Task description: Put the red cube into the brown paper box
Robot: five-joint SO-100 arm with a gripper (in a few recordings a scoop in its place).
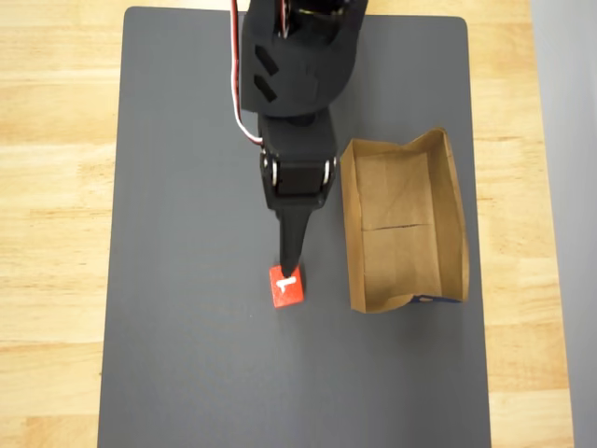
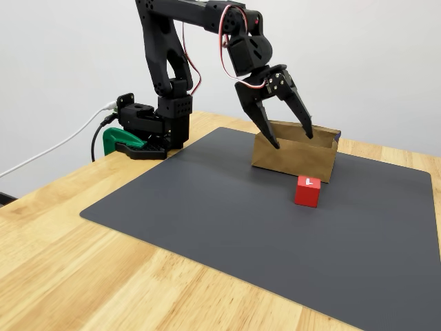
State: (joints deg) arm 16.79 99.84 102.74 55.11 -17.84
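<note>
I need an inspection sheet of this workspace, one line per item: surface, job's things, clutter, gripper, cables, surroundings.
Surface: dark grey mat on a wooden table.
Job's things: red cube on the mat, outside the brown paper box; the box stands open-topped with nothing in it.
Clutter: nothing seen.
Gripper: gripper open, raised above the mat, not touching the cube.
Cables: red and white wires along the arm; white cable to the base.
Surroundings: plain light wall; green clamp at the base.

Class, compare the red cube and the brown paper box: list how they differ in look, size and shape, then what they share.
The cube is bright red with a white mark; the box is plain brown paper. The cube is far smaller than the box. The cube is a closed block; the box is an open-topped tray, empty inside. Both rest on the grey mat, apart from each other.
</note>
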